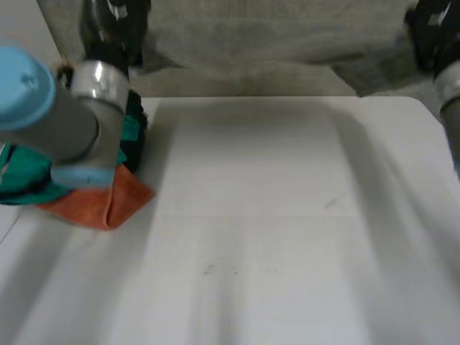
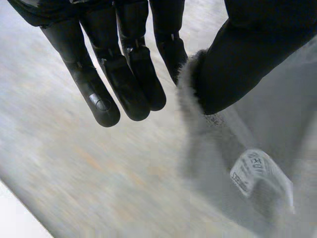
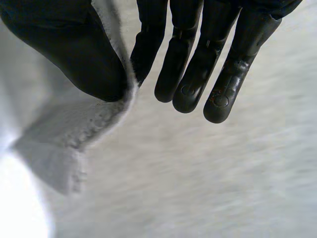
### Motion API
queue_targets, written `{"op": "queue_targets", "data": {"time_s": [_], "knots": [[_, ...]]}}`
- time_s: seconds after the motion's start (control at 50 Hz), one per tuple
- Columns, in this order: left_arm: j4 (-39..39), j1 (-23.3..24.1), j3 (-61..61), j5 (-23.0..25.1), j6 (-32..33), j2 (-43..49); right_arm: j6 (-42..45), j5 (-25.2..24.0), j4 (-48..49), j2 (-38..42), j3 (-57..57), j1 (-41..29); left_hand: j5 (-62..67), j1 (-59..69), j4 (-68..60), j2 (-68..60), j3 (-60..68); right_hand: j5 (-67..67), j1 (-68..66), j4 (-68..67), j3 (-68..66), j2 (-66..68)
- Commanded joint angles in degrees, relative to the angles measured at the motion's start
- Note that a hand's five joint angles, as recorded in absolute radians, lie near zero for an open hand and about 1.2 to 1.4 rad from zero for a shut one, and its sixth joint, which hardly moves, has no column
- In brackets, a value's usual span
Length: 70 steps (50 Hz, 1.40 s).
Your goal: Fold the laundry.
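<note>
We see the left hand (image 2: 124, 74) and right hand (image 3: 198, 64) pinching a grey cloth (image 1: 273, 36) at twelve o'clock; a clothes pile (image 1: 108, 205) at nine.

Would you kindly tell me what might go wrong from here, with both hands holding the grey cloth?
1. The left hand and the right hand each pinch only a thin edge of the grey cloth between thumb and straight fingers, so it may slip out when pulled.
2. The left arm hangs right above the orange cloth and teal cloth at the left side of the table; a sweep could drag them off.
</note>
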<state>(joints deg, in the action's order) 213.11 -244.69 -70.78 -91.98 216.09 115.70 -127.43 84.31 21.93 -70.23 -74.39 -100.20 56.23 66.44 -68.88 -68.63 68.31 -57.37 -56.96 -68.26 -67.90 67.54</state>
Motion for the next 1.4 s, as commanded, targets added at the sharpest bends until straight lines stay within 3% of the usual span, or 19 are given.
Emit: {"op": "queue_targets", "data": {"time_s": [0.02,0.12,0.2,0.26,0.42,0.56,0.62,0.7,0.76,0.82,0.96,1.04,1.1,1.14,1.26,1.4], "knots": [[-0.2,0.3,-15.6,0.2,-1.2,-0.2,-3.0,-2.1,-6.0,-0.3,-13.3,2.9,13.8,13.6,-11.1,-11.4,11.7,-12.6,-23.0,-11.7,-12.1,12.5],[-0.2,-0.3,-18.9,0.7,-1.5,2.9,-7.6,-9.1,-5.9,4.6,-19.3,5.2,13.8,13.6,-11.1,-11.4,11.7,-12.6,-23.0,-11.7,-12.1,12.5],[-0.2,-0.4,-19.0,0.9,-1.6,4.7,-12.6,-11.5,-6.6,9.3,-18.6,5.9,13.8,13.6,-11.1,-11.4,11.7,-12.6,-23.0,-11.7,-12.1,12.5],[-0.2,-0.5,-19.0,0.9,-1.6,4.7,-16.3,-11.6,-6.7,10.9,-17.7,7.5,13.8,13.6,-11.1,-11.4,11.7,-12.6,-23.0,-11.7,-12.1,12.5],[-0.2,-1.4,-19.2,1.0,-1.6,4.4,-28.6,-11.8,-8.3,11.3,-16.1,11.4,13.8,13.6,-11.1,-11.4,11.7,14.9,4.5,15.8,15.4,-15.0],[-0.3,-1.5,-19.2,0.9,-1.7,4.4,-30.9,-12.2,-14.2,12.6,-13.2,13.1,13.8,13.6,-11.1,-11.4,11.7,21.8,11.4,22.7,22.3,-22.0],[-0.5,-1.5,-19.2,0.8,-1.6,4.4,-30.5,-12.1,-17.6,14.1,-11.3,13.5,13.8,13.6,-11.1,-11.4,11.7,19.6,9.2,20.5,20.1,-19.8],[-1.1,-1.5,-19.1,0.8,-1.5,4.4,-29.8,-12.4,-25.8,15.6,-7.5,14.2,13.8,13.6,-11.1,-11.4,11.7,-12.5,-22.9,-11.6,-12.0,12.3],[-2.6,-1.3,-19.7,0.8,-1.4,3.9,-29.5,-13.1,-29.3,15.1,-6.5,14.9,13.8,13.6,-11.1,-11.4,11.7,-12.6,-23.0,-11.7,-12.1,12.5],[-5.7,-1.2,-21.3,0.8,-0.9,2.3,-27.4,-13.1,-31.3,13.7,-6.8,16.1,13.8,13.6,-11.1,-11.4,11.7,-12.6,-23.0,-11.7,-12.1,12.5],[-20.8,-0.4,-26.9,0.9,0.0,-6.0,-9.5,-13.6,-38.3,4.7,-11.9,19.8,13.8,13.6,-11.1,-11.4,11.7,-12.6,-23.0,-11.7,-12.1,12.5],[-38.1,1.0,-32.0,0.8,5.5,-11.3,7.5,-12.8,-50.3,-2.7,-17.9,24.2,13.8,13.6,-11.1,-11.4,11.7,-12.6,-23.0,-11.7,-12.1,12.5],[-49.5,3.1,-35.2,0.9,8.5,-12.2,14.9,-12.6,-55.4,-5.4,-21.2,26.0,13.8,13.6,-11.1,-11.4,11.7,-12.6,-23.0,-11.7,-12.1,12.5],[-52.5,4.2,-35.7,0.9,9.4,-12.2,20.3,-13.2,-57.7,-7.3,-23.3,27.9,13.8,13.6,-11.1,-11.4,11.7,-12.6,-23.0,-11.7,-12.1,12.5],[-42.6,5.3,-31.0,0.6,9.3,-9.5,16.3,-13.3,-51.1,-7.3,-22.8,27.4,13.8,13.6,-11.1,-11.4,11.7,-12.6,-23.0,-11.7,-12.1,12.5],[-27.2,5.3,-19.2,-0.8,8.2,-0.1,6.2,-11.3,-34.9,2.3,-14.4,19.4,13.8,13.6,-11.1,-11.4,11.7,-12.6,-23.0,-11.7,-12.1,12.5]]}}
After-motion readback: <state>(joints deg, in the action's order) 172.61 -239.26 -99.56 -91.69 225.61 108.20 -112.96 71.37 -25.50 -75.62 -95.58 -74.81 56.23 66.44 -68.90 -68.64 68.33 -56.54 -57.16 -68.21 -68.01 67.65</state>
